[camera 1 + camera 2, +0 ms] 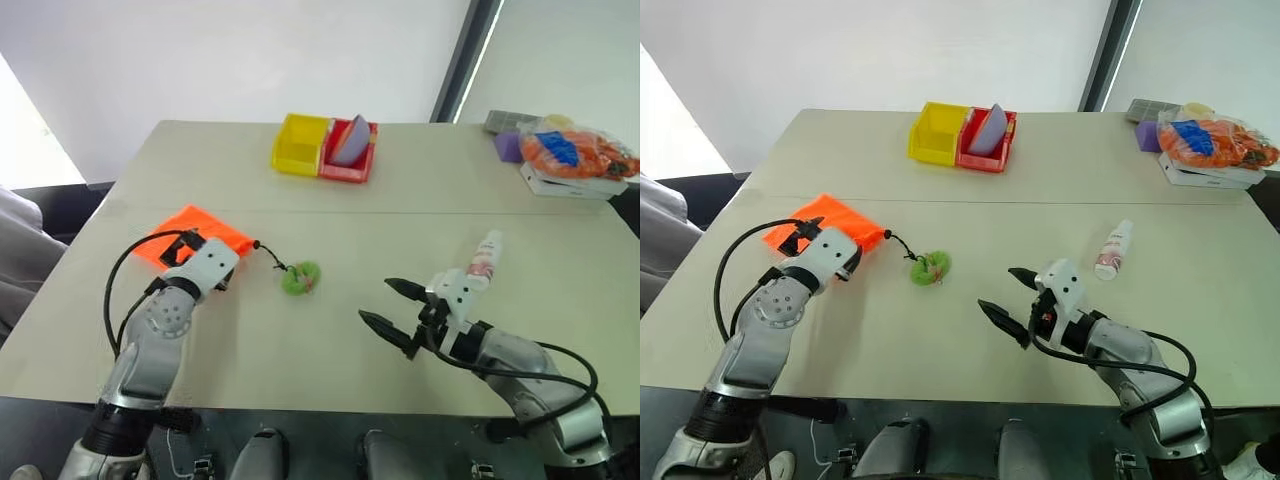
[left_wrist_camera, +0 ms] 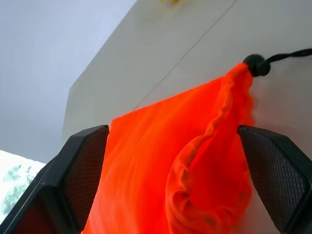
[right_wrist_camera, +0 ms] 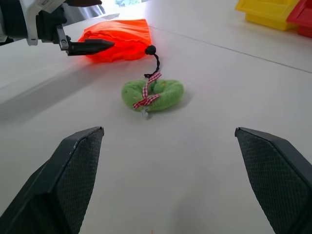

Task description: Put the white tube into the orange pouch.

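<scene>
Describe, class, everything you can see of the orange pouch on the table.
The orange pouch is bright neon-orange soft fabric, lying flat and wrinkled on the pale table. Its gathered mouth ends at a black toggle, from which a thin black cord runs to a fuzzy green ring. The open left gripper straddles the pouch's mouth end.

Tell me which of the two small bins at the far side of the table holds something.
The red bin, right of the yellow bin and touching it. A pale purple card-like thing leans inside it; the yellow one looks empty.
</scene>
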Tool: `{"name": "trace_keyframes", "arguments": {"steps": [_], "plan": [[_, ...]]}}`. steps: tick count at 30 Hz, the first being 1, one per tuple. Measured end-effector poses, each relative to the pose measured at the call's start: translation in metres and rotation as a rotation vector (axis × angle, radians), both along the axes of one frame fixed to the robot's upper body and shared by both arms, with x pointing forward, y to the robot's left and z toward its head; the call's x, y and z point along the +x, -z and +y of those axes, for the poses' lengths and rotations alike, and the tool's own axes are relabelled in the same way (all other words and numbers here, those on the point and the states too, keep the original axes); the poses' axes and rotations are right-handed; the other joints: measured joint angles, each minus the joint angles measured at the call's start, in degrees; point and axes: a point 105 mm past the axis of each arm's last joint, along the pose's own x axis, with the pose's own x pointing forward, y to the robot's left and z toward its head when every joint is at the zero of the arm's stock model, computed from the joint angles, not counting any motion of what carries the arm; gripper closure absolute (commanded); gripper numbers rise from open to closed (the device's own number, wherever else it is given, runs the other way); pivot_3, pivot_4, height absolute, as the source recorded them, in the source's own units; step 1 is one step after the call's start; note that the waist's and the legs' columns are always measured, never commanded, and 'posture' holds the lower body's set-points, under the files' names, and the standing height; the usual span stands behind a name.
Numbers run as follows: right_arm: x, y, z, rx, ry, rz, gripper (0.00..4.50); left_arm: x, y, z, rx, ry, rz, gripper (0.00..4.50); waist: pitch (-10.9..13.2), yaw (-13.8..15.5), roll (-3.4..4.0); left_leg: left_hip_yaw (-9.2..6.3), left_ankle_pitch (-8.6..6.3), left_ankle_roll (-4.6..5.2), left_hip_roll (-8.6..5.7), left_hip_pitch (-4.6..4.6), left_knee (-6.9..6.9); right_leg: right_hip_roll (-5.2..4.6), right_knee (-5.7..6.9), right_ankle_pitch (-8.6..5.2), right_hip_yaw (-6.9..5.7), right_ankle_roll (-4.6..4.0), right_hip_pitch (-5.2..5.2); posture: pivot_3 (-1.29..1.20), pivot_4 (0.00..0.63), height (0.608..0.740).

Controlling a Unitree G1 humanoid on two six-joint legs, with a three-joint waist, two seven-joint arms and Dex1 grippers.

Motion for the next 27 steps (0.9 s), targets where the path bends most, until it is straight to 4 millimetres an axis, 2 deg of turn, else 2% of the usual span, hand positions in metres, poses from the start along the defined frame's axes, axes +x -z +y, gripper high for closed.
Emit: {"name": "trace_keyframes", "arguments": {"steps": [4, 6, 10, 15, 21, 27], "plan": [[0.002, 0.001, 0.000, 0.006, 0.013, -0.017, 0.03, 0.001, 0.018, 0.001, 0.009, -0.001, 0.070, 0.00, 0.01, 0.04, -0.03, -0.01, 0.00, 0.00, 0.00, 0.00, 0.00, 0.01, 0.01, 0.01, 0.00, 0.02, 0.00, 0.00, 0.150, 0.740], [0.003, 0.002, 0.000, 0.010, 0.018, -0.016, 0.03, 0.002, 0.020, 0.002, 0.010, -0.010, 0.076, 0.00, 0.02, 0.05, -0.04, -0.02, 0.00, 0.00, 0.00, 0.00, 0.00, 0.01, 0.02, 0.02, 0.00, 0.03, 0.00, 0.00, 0.150, 0.740], [0.000, 0.005, 0.000, 0.014, 0.026, -0.017, 0.03, 0.007, 0.011, 0.003, 0.009, -0.020, 0.050, 0.00, 0.01, 0.06, -0.03, -0.03, 0.00, 0.00, 0.00, 0.02, 0.00, 0.01, 0.02, 0.04, 0.00, 0.08, 0.02, 0.00, 0.150, 0.740], [-0.001, 0.008, 0.000, 0.023, 0.034, -0.005, 0.03, 0.007, 0.011, 0.005, -0.005, -0.030, 0.047, 0.00, 0.01, -0.05, -0.03, -0.03, 0.01, 0.00, 0.00, 0.04, 0.00, 0.01, 0.05, 0.09, 0.01, 0.16, 0.01, 0.00, 0.150, 0.740], [-0.001, 0.009, 0.001, 0.022, 0.039, -0.006, 0.03, 0.010, 0.008, 0.014, -0.088, -0.087, 0.037, 0.00, 0.00, 0.03, -0.04, -0.03, 0.01, 0.00, 0.00, 0.07, 0.03, 0.02, 0.11, 0.09, 0.01, 0.17, 0.03, 0.00, 0.150, 0.740], [-0.002, 0.011, 0.000, 0.016, 0.045, -0.008, 0.03, 0.014, 0.002, 0.021, -0.090, -0.121, 0.009, 0.00, 0.00, -0.01, -0.04, -0.03, 0.01, 0.00, 0.00, 0.09, 0.04, 0.03, 0.11, 0.11, 0.01, 0.20, 0.04, 0.00, 0.150, 0.740]]}}
